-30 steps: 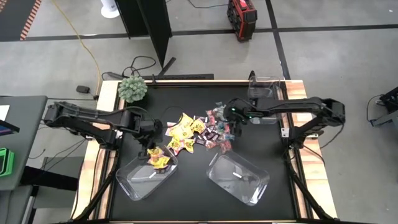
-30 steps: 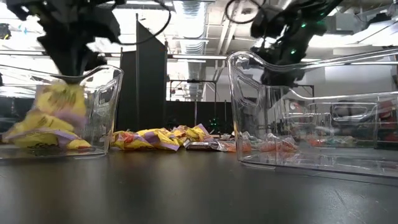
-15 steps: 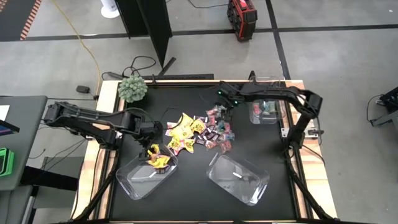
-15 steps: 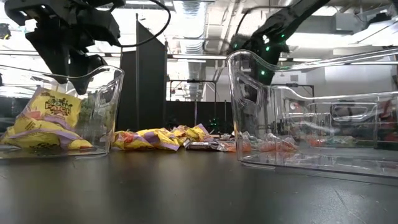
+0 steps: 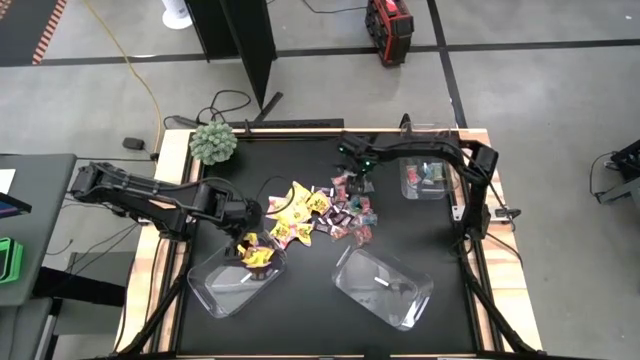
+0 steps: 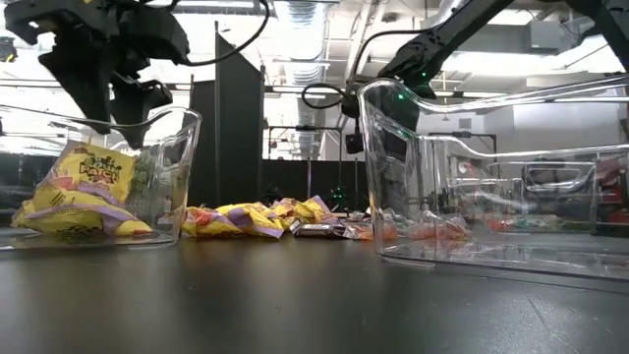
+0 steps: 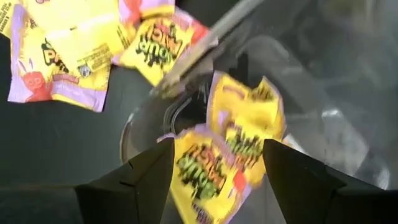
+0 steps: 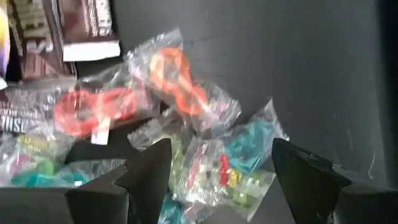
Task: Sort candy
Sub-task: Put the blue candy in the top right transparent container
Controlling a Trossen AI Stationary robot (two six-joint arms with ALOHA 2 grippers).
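My left gripper (image 7: 214, 165) hangs open above the yellow packets (image 5: 256, 255) inside the left bin (image 5: 215, 290). My right gripper (image 8: 214, 168) is spread wide over the teal-and-pink wrappers (image 8: 205, 155), far side of the candy pile (image 5: 325, 212)

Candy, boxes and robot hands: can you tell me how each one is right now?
Left gripper: open, empty, above the left bin.
Right gripper: open, empty, over the teal-and-pink candy.
Left bin: upright, holds yellow packets.
Middle bin: upright, no candy visible.
Far bin: upright, holds some candy.
Candy pile: loose on the table, unsorted.
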